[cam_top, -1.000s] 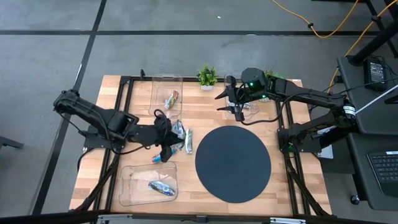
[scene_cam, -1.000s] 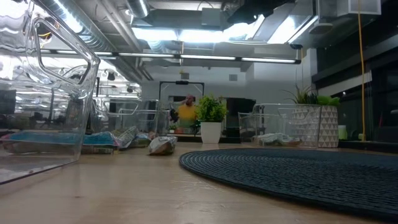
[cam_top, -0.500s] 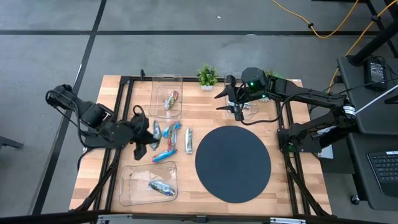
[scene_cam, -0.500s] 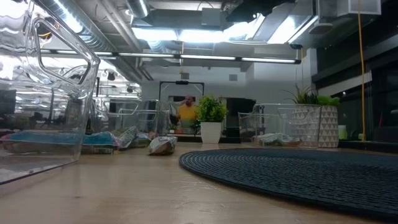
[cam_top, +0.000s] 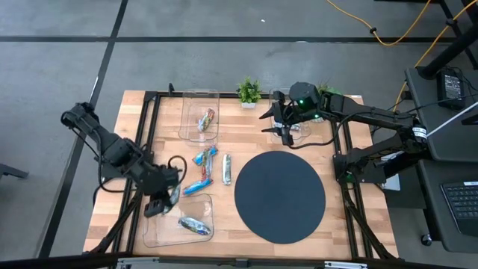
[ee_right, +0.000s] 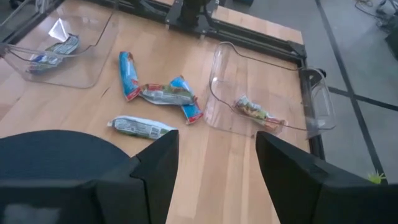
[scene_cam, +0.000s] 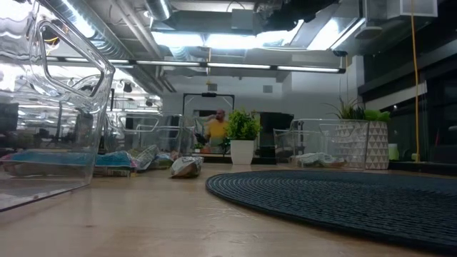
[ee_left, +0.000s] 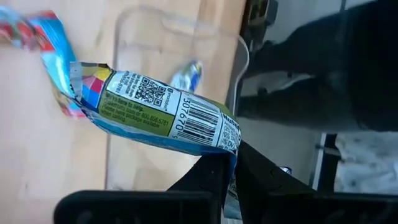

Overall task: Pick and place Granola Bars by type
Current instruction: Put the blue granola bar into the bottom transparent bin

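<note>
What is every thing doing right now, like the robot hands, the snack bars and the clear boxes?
left hand: shut on the held bar, by the front-left tray's edge.
right hand: open, empty, over the table's back.
loose bars: four, lying flat on the table.
front-left tray: upright, at least one bar inside.
back-left tray: upright, one bar inside.
</note>
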Action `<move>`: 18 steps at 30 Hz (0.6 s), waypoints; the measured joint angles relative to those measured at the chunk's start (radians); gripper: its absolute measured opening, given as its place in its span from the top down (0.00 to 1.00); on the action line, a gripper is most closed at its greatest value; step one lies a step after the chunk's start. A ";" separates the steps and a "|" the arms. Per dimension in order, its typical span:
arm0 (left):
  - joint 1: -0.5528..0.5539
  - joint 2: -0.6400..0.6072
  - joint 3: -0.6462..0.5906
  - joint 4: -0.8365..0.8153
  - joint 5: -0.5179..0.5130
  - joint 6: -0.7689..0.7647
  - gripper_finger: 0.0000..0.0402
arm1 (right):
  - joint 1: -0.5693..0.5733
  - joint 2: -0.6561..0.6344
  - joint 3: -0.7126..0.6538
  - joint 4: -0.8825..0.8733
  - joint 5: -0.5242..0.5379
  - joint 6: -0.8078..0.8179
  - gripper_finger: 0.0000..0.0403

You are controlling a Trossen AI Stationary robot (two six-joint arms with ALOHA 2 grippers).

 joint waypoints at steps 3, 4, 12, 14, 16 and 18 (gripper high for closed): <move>-0.045 0.026 0.000 0.000 -0.003 -0.036 0.96 | 0.000 0.000 0.000 0.003 0.000 0.000 0.46; -0.058 0.037 0.000 -0.001 -0.003 -0.044 0.96 | 0.000 0.000 0.000 0.005 0.000 0.000 0.46; -0.134 0.189 0.000 0.005 -0.010 -0.039 0.96 | 0.000 0.000 0.000 0.027 0.000 0.000 0.46; -0.145 0.228 0.000 0.010 -0.016 -0.019 0.96 | 0.000 0.000 0.000 0.027 0.000 0.000 0.46; -0.152 0.270 0.000 0.013 -0.026 0.005 0.96 | 0.000 0.000 0.000 0.027 0.000 0.000 0.46; -0.158 0.307 0.000 0.017 -0.036 0.025 0.96 | 0.000 0.000 0.000 0.027 0.000 0.000 0.46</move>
